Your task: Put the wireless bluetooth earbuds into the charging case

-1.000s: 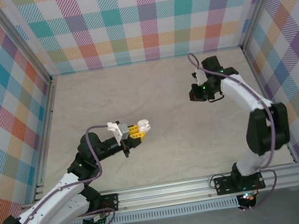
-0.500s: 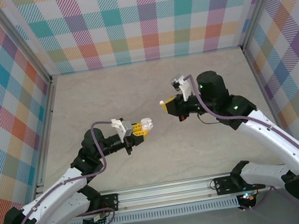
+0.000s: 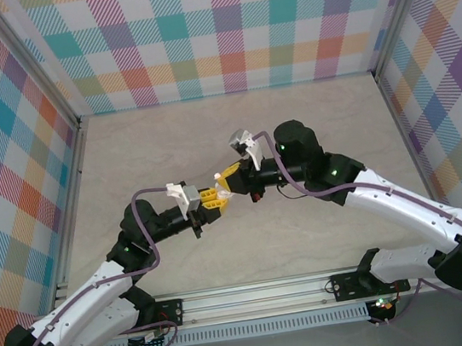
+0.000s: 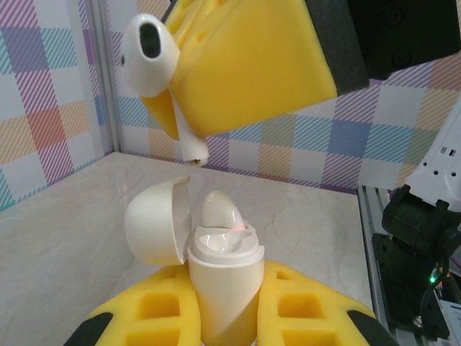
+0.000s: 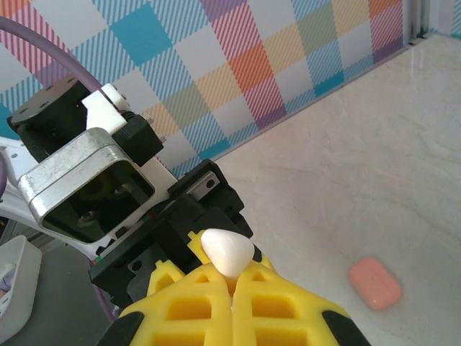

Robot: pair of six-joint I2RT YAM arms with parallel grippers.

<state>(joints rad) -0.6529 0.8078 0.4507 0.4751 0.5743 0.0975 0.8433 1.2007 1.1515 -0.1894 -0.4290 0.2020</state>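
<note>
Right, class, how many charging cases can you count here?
2. A white open case held in the left gripper; a pink closed case lying on the table. Others may be hidden.

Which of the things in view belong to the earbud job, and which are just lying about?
In the job: white earbud in the right gripper; open white case in the left gripper.
Lying about: pink case on the table.
</note>
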